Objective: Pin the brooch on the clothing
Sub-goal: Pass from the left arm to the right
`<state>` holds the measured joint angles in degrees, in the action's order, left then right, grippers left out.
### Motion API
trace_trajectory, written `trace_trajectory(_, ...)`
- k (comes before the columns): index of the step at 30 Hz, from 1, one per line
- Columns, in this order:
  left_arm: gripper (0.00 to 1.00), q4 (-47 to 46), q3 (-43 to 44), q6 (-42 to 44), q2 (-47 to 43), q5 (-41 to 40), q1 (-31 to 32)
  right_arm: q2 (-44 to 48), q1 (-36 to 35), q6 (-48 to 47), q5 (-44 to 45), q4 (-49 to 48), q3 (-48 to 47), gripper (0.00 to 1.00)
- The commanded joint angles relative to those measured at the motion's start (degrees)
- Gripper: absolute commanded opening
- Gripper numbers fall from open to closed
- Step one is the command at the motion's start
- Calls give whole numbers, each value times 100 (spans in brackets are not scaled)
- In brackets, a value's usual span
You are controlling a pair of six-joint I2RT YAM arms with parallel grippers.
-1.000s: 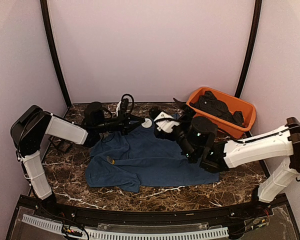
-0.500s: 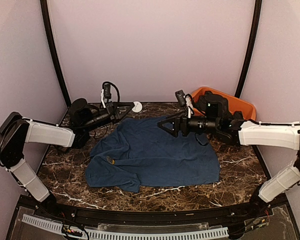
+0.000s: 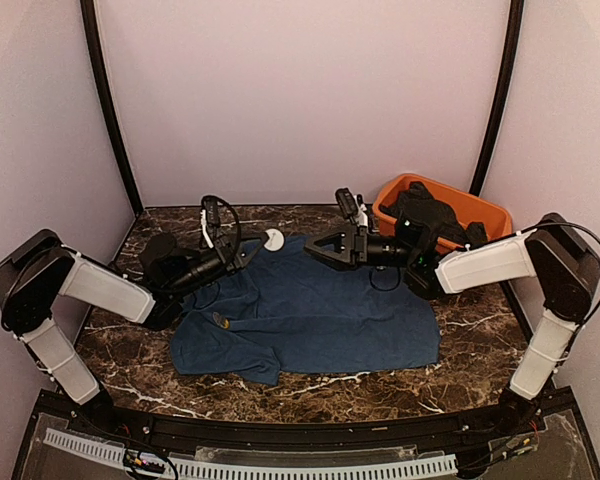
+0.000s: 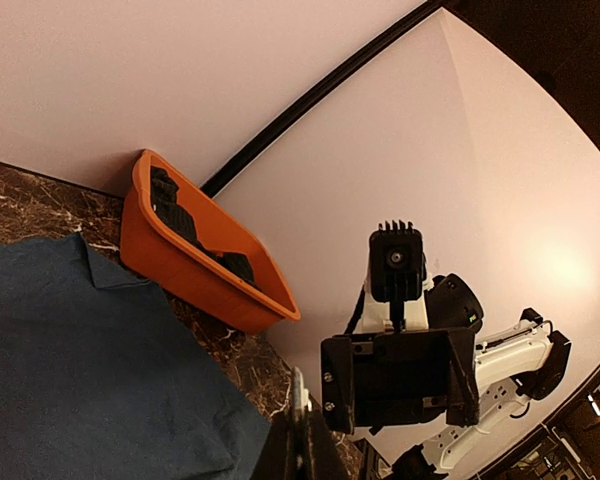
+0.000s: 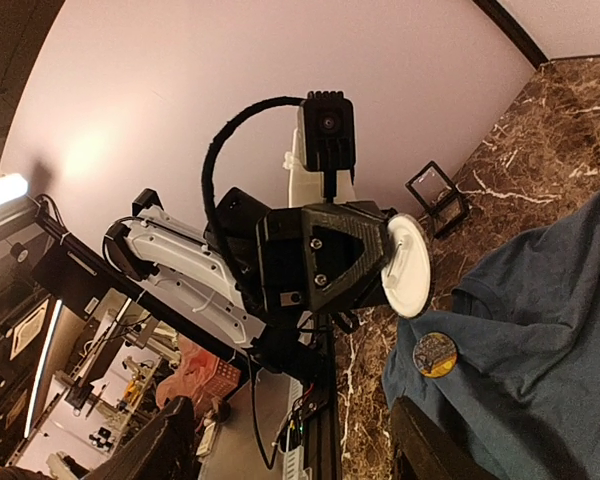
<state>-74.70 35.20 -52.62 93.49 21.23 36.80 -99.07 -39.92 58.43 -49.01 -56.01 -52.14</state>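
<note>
- Top view: the left gripper (image 3: pixel 258 243) is pinched tight on a white disc (image 3: pixel 273 239), which I take for the brooch. The disc juts past its tips, clear of the table.
- The right gripper (image 3: pixel 315 247) faces it almost tip to tip across a short gap. Its jaws are spread wide and hold nothing.
- The navy T-shirt (image 3: pixel 320 310) lies spread flat below and to the near side of both grippers, its far edge roughly under the gap between them.
- The orange tub (image 3: pixel 492 222), holding dark garments, sits behind the right gripper's wrist.
- A small round badge (image 3: pixel 220 320) with a gold rim rests on the shirt, well to the near side of the left gripper.
- Left wrist view: the disc shows edge-on as a thin line between the closed fingers. The shirt is below and to one side, and the right gripper is straight ahead, seen head-on.
- Right wrist view: its own fingers stand far apart at the bottom edge, empty. The left gripper is ahead with the disc's flat face turned sideways, and the badge lies just under it on the cloth.
- Step, as I judge it: the brooch is being presented above the shirt, not yet pinned.
- Next: the empty gripper likely has to cross the gap and take hold, of the disc or of the fabric. Then the pin side must be lined up flat to the cloth; I cannot tell which face carries the pin.
</note>
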Motion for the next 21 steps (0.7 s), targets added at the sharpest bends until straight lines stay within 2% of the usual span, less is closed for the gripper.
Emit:
trace_trajectory(1, 1, -1791, -112, 91, -67, -206, 205, -283, 37, 265, -251, -659, -229, 63)
trace_trajectory(5, 1, -1735, -58, 148, -159, -245, 337, -323, 37, -265, -45, -174, -347, 63)
trace_trajectory(21, 1, -1825, 133, 140, -198, -324, 539, -750, 20, -103, 28, -618, -477, 56)
